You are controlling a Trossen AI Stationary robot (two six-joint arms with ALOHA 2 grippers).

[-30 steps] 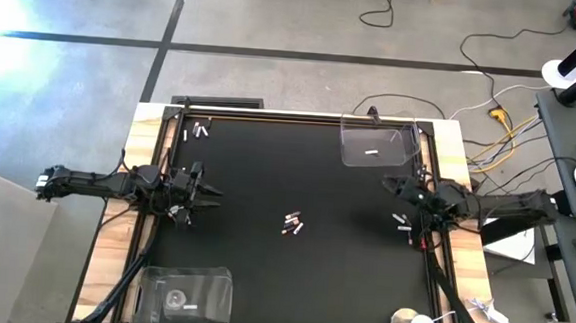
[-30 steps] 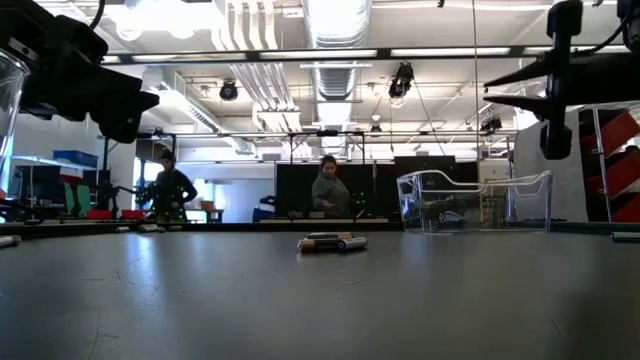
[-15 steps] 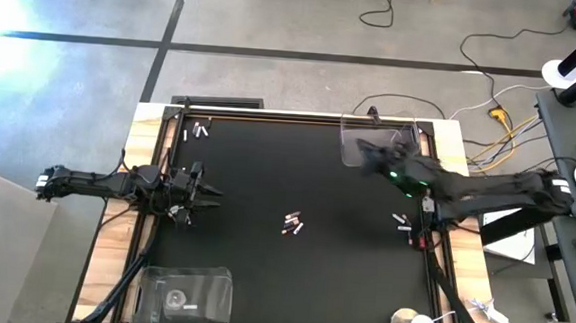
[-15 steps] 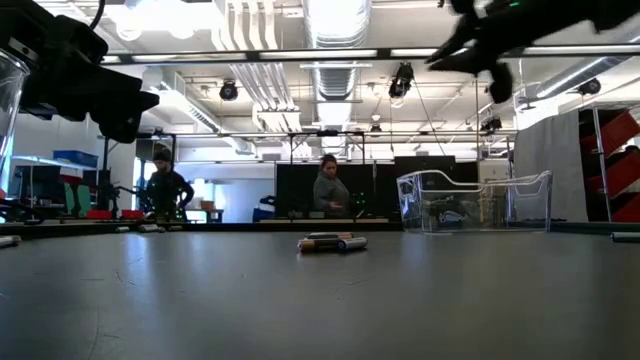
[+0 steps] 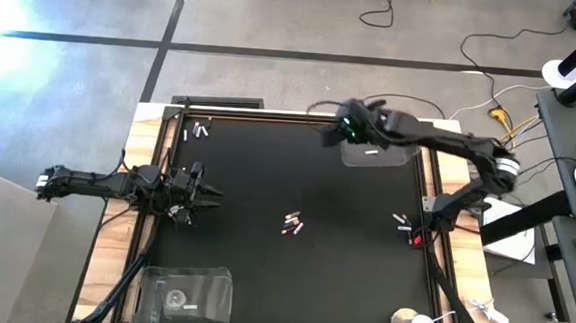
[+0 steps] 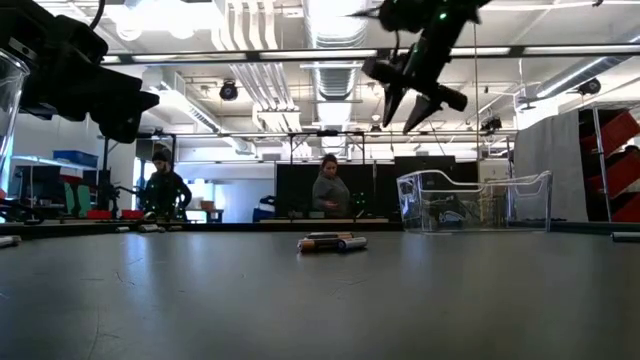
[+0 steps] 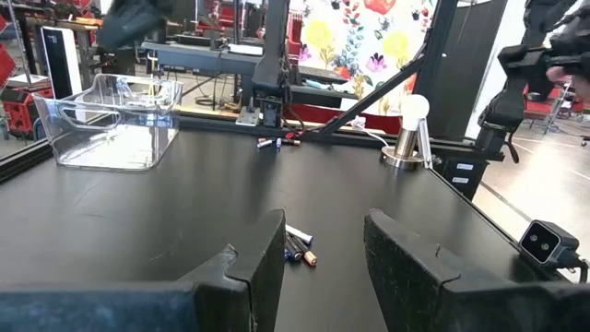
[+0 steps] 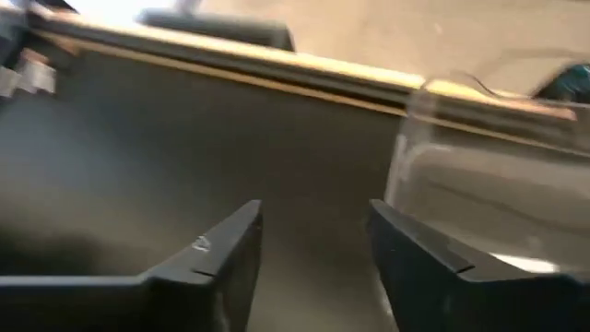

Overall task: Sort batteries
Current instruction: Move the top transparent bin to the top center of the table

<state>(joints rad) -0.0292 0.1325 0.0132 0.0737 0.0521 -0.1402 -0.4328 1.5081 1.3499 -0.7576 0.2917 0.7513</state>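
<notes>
Clear plastic tub (image 5: 377, 145) at one o'clock on the worktop (image 5: 261, 270); right pincer (image 5: 328, 136), jaws parted and empty, hovers beside its rim and may knock it. Batteries (image 5: 292, 224) lie at centre; left pincer (image 5: 210, 191), half-open, empty, waits at nine o'clock.

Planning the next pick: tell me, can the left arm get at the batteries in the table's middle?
Probably yes: the left gripper stands open, facing the batteries, with only bare mat between.

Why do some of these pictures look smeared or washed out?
Right wrist view: streaked with motion blur, the clear tub smeared. High view: white glare in the upper left corner, the right hand soft. Low view: bright ceiling lights. Left wrist view: sharp.
</notes>
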